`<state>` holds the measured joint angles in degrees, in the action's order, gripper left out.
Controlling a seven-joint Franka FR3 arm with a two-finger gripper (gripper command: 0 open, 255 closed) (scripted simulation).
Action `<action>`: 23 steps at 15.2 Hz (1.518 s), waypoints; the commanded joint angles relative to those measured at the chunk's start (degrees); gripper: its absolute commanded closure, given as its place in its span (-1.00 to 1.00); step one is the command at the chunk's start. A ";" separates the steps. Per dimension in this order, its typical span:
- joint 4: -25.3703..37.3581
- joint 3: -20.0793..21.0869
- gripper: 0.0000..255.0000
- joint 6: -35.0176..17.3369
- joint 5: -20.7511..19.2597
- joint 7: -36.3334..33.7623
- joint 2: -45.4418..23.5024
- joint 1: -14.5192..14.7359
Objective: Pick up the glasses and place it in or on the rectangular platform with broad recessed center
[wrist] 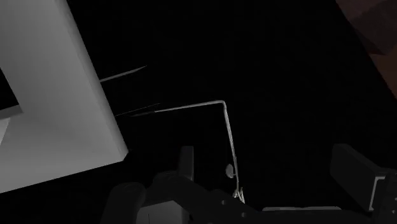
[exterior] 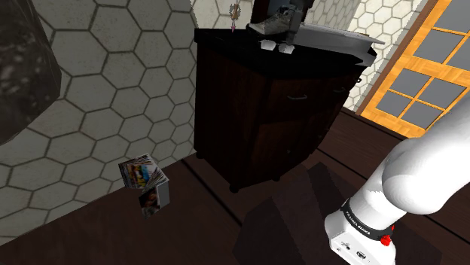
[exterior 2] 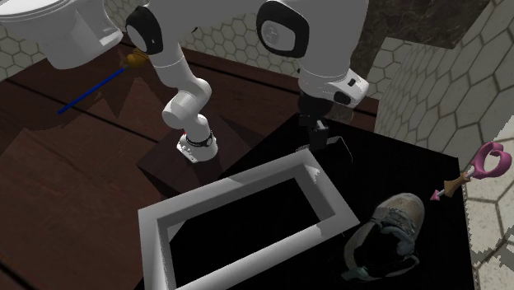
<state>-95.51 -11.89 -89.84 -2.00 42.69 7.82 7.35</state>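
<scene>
The glasses are thin wire-framed and lie on the black cabinet top, close to a corner of the grey rectangular tray, whose wide recessed centre is dark. In the shoulder view the glasses show as two pale lenses just in front of the tray. My black gripper hangs low over the cabinet top beside that tray corner. In the wrist view the gripper is open, and part of the wire frame lies between the fingers without either one touching it.
A worn grey shoe sits on the cabinet top beyond the tray. A pink-handled tool lies near the hexagon-tiled wall. The dark cabinet stands on a wooden floor, with magazines beside it. A toilet stands behind the arm.
</scene>
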 commanded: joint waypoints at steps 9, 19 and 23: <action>-0.29 -0.66 -1.00 -4.47 1.71 5.18 -4.10 0.10; -0.28 -0.66 1.00 -4.46 1.70 5.18 -4.10 0.10; -0.28 -0.66 1.00 -4.46 1.71 5.17 -4.10 0.10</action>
<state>-95.78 -12.55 -94.32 -0.29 47.87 3.73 7.44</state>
